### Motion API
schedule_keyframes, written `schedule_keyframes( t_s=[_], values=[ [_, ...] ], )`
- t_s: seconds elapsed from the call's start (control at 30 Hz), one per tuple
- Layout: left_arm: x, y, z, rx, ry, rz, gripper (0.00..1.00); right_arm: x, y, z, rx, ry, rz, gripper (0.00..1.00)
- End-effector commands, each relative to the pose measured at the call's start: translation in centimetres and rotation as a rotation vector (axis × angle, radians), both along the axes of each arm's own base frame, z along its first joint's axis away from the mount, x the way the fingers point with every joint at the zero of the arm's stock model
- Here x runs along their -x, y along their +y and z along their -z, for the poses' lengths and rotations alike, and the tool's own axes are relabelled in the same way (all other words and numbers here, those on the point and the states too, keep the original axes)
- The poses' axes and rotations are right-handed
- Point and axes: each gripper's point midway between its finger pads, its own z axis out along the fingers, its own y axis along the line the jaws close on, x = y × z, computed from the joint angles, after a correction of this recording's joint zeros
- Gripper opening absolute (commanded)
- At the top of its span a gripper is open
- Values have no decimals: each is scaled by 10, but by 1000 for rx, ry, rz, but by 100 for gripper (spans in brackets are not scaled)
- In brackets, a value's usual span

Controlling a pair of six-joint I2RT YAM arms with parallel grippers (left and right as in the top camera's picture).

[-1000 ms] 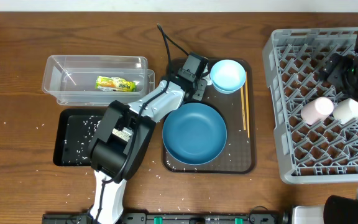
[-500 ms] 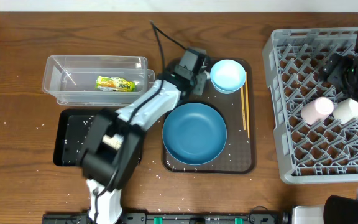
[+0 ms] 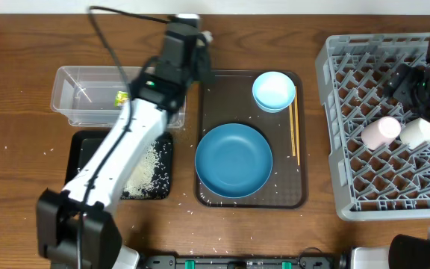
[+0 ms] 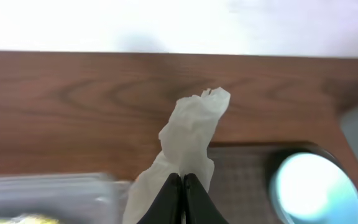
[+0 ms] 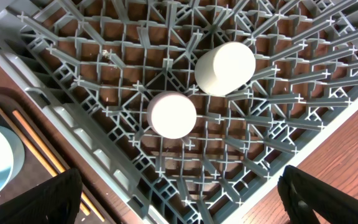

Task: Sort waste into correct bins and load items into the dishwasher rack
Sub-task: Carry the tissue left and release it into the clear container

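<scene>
My left gripper (image 4: 183, 182) is shut on the crumpled white tissue (image 4: 191, 127). It holds it in the air over the table's far edge, just right of the clear tub (image 3: 77, 101); overhead the gripper (image 3: 191, 31) shows there. The green-and-yellow wrapper (image 3: 121, 96) lies in the tub, partly hidden by my arm. White rice (image 3: 149, 168) lies in the black tray (image 3: 80, 161). The dark-blue bowl (image 3: 234, 161), light-blue bowl (image 3: 274, 90) and chopsticks (image 3: 295, 131) sit on the brown serving tray. The pink cup (image 5: 173, 115) and white cup (image 5: 224, 68) lie in the grey rack (image 3: 349, 187). My right gripper (image 5: 180, 183) is open and empty above the rack.
The brown serving tray (image 3: 293, 194) stands between the bins and the rack. Stray rice grains (image 3: 215, 250) dot the table near the front edge and the serving tray's front. My left arm (image 3: 118, 149) crosses over the tub and the black tray.
My left gripper has risen from the serving tray's back left corner with the tissue and swung left and back, next to the clear tub. The right arm has not moved.
</scene>
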Motion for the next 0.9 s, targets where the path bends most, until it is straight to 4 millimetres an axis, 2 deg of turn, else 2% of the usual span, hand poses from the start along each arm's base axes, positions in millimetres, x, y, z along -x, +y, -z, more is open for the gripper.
schedule_keyframes(
  t_s=[0.0,0.07,0.2,0.27,0.37,0.47,0.6,0.67,0.7,0.73,0.77,0.8,0.83,0.87],
  values=[
    [1,37,-11,45,2,-119,6,0,-3,-2,7,-6,7,99],
    [3,61,-3,77,45,-223,6,0,-3,-2,7,-5,7,99],
    [22,120,25,184,152,-588,6,0,-3,-2,7,-6,8,99],
    [31,137,36,242,191,-714,6,0,-3,-2,7,-6,7,99],
    [42,151,47,328,233,-858,6,0,-3,-2,7,-6,8,99],
    [50,157,55,395,258,-961,6,0,-3,-2,7,-6,8,99],
    [51,157,56,431,255,-999,7,0,-3,-2,7,-6,8,99],
    [51,157,56,431,255,-999,12,0,-3,-2,7,-6,7,99],
    [51,157,56,431,255,-999,16,0,-3,-2,7,-6,7,99],
    [51,157,56,431,255,-999,33,0,-3,-2,7,-6,8,99],
    [50,157,56,431,255,-999,57,0,-3,-2,7,-6,8,99],
    [50,157,55,432,253,-999,71,0,-3,-2,7,-6,7,99],
    [50,157,55,434,251,-998,78,0,-3,-2,7,-6,8,99],
    [49,157,54,436,246,-996,80,0,-3,-2,7,-6,7,99]
  ],
)
